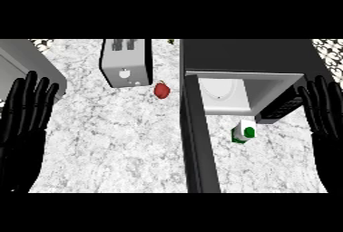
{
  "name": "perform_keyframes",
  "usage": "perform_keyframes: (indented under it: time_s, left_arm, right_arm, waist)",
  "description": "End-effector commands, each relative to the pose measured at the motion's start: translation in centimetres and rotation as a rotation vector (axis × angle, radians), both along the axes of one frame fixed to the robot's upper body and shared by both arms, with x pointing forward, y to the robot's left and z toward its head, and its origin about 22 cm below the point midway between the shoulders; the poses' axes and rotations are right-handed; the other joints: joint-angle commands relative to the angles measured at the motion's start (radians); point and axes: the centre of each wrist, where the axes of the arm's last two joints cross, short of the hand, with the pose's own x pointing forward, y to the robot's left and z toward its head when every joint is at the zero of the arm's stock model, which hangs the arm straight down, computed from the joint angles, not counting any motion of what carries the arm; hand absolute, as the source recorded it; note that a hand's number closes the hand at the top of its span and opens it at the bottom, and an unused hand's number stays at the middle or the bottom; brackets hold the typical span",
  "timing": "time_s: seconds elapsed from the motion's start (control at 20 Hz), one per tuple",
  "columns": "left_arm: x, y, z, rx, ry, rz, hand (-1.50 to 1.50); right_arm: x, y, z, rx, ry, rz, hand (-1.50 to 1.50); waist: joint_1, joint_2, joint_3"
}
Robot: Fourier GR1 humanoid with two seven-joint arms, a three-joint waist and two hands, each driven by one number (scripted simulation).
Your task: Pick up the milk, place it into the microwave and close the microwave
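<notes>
The milk [244, 132] is a small white carton with a green mark, standing on the counter just in front of the microwave [248, 59]. The microwave's door [199, 136] hangs open, swung out toward me as a long dark slab left of the carton. Its pale inside [224, 94] shows with nothing in it. My right hand [326, 118] is at the view's right edge, fingers straight and up, a short way right of the milk. My left hand [23, 122] rests open at the left edge, far from the carton.
A silver toaster [126, 62] stands at the back middle of the speckled counter [114, 145]. A small red fruit [162, 90] lies just right of it, close to the microwave door. A grey appliance corner [20, 63] shows at the back left.
</notes>
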Motion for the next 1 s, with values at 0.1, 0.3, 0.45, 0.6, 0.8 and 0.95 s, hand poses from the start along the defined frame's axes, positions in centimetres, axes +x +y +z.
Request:
perform_keyframes:
  time_s: [0.1, 0.3, 0.45, 0.6, 0.8, 0.95]
  left_arm:
    - [-0.9, -1.6, 1.6, -0.038, -0.019, 0.057, -1.50]
    - [-1.8, -2.2, -2.4, -0.101, 0.092, 0.132, -1.50]
    - [-5.1, 0.1, -0.5, -0.107, 0.121, 0.138, -1.50]
    - [-5.3, 0.0, -2.1, -0.110, 0.116, 0.149, -1.50]
    - [-9.0, 0.2, -0.8, -0.112, 0.110, 0.145, -1.50]
    - [-8.4, 0.7, 0.2, -0.124, 0.119, 0.138, -1.50]
  right_arm:
    - [0.4, 2.7, 1.5, 0.018, -0.054, 0.094, -1.50]
    - [2.3, 4.0, 0.0, -0.004, 0.030, 0.227, -1.50]
    - [1.4, 4.8, 0.4, 0.011, 0.037, 0.253, -1.50]
    - [0.6, 5.8, 0.0, 0.005, 0.049, 0.231, -1.50]
    - [-0.6, 5.0, 0.3, -0.026, 0.051, 0.160, -1.50]
    - [-0.4, 4.2, 1.5, -0.020, 0.056, 0.107, -1.50]
  waist:
    - [-0.004, 0.017, 0.033]
    - [0.003, 0.019, 0.032]
    - [0.004, 0.016, 0.033]
    - [-0.003, 0.017, 0.032]
    - [0.000, 0.016, 0.032]
    - [-0.004, 0.017, 0.033]
